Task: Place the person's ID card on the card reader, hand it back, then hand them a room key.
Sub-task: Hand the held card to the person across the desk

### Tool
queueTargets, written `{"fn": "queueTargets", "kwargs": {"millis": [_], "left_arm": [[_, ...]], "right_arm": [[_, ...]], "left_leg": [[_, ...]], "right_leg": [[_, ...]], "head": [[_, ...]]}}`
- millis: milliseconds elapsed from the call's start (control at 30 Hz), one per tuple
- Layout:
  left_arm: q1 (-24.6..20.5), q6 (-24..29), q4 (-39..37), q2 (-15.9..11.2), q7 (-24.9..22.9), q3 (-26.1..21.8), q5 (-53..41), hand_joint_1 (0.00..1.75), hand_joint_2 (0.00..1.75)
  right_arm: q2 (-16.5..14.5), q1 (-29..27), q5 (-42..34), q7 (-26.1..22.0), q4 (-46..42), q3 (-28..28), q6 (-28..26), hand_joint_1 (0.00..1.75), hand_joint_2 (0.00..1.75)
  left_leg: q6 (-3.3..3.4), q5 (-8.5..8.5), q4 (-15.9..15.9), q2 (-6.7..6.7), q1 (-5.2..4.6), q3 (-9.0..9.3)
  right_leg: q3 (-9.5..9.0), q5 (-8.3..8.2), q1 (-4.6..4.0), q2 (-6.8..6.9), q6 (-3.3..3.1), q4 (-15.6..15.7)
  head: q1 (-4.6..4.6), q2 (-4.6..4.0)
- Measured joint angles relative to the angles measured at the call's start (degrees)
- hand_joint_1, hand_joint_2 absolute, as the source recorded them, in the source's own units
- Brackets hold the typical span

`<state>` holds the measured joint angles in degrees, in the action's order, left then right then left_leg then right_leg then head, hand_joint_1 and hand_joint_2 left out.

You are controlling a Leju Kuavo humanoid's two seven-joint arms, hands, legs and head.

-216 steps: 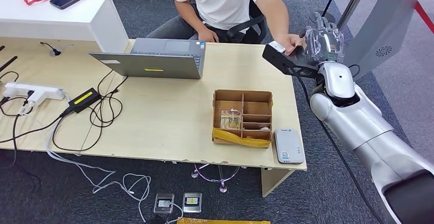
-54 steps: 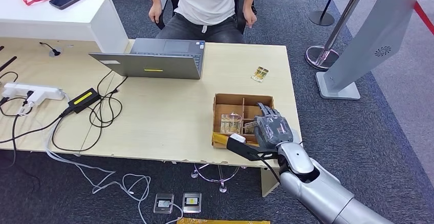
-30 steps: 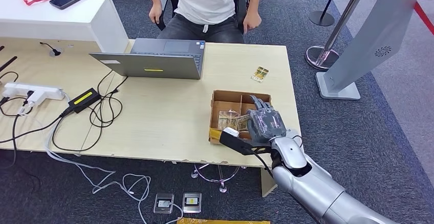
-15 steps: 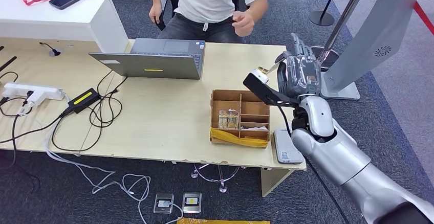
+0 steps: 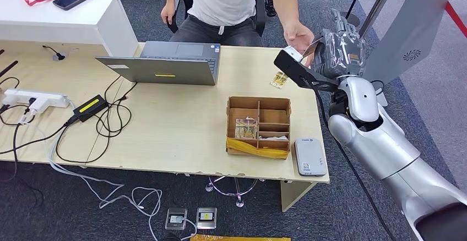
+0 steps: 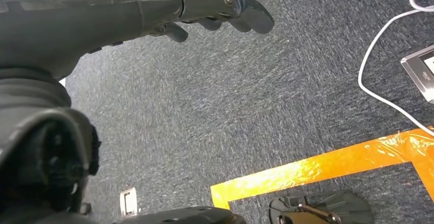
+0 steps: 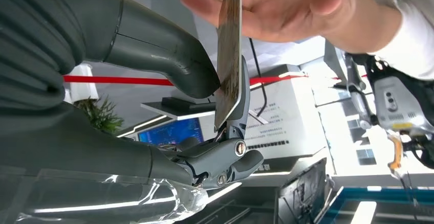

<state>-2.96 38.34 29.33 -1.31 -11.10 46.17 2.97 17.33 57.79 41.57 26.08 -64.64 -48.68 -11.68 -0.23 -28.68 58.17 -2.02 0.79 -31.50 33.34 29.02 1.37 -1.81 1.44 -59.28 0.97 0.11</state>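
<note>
My right hand [image 5: 340, 47] is raised past the table's far right corner and pinches a thin room key card [image 7: 229, 55] between thumb [image 7: 164, 60] and a finger. The person's hand [image 5: 297, 34] meets it, fingers [image 7: 266, 14] on the card's far end. A gold-patterned ID card [image 5: 280, 79] lies on the table near the far right edge. The grey card reader [image 5: 310, 156] sits at the front right corner. My left hand [image 6: 220, 9] hangs over the carpet holding nothing.
A cardboard divider box [image 5: 259, 102] with cards stands left of the reader. An open laptop [image 5: 165, 62] sits before the seated person [image 5: 226, 1]. Cables and a power strip [image 5: 33, 99] cover the table's left. A grey kiosk [image 5: 407, 37] stands at the right.
My right hand lifted out of the box with a card and rose toward the person. The person's hand reached out and now touches the card.
</note>
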Motion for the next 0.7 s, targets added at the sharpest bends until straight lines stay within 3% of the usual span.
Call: {"fn": "queueTargets", "kwargs": {"millis": [433,467,567,600,700], "left_arm": [[-2.0,0.1,0.02,-0.39,-2.01,5.26,3.34,0.0,0.0],[-2.04,0.12,0.02,-0.43,-2.02,5.6,3.66,0.0,0.0],[-2.13,0.13,0.01,-0.57,-2.02,6.48,4.64,0.0,0.0],[-2.17,0.13,0.0,-0.61,-2.02,6.69,4.96,0.0,0.0],[-2.27,0.12,0.0,-0.77,-1.82,7.41,6.07,0.0,0.0]], "right_arm": [[-2.56,1.03,0.5,-0.21,12.1,-2.55,-1.43,1.75,1.75],[-2.82,1.14,0.41,-0.42,13.02,-2.72,-1.96,1.64,1.75],[-3.57,1.33,0.09,-1.28,15.8,-3.09,-3.29,0.99,1.75],[-3.79,1.36,-0.01,-1.52,16.61,-3.16,-3.49,0.86,1.75],[-4.31,1.37,-0.15,-2.14,18.73,-3.55,-3.95,0.8,1.75]], "left_leg": [[0.0,0.0,0.0,-0.04,0.0,-0.03],[0.0,0.0,0.0,-0.04,0.0,-0.03],[0.0,0.0,0.0,-0.04,0.0,-0.02],[0.0,0.0,0.0,-0.04,0.0,-0.02],[0.0,0.0,0.0,-0.02,0.0,-0.01]], "right_leg": [[0.01,0.0,0.0,0.0,0.0,0.0],[0.01,0.0,0.0,0.0,0.0,0.0],[0.01,0.0,0.0,0.0,0.0,0.0],[0.0,0.0,0.0,0.0,0.0,0.0],[0.0,0.0,0.0,0.0,0.0,0.0]], "head": [[0.01,0.0],[0.01,0.0],[-0.01,0.0],[0.0,0.0],[0.01,0.0]]}}
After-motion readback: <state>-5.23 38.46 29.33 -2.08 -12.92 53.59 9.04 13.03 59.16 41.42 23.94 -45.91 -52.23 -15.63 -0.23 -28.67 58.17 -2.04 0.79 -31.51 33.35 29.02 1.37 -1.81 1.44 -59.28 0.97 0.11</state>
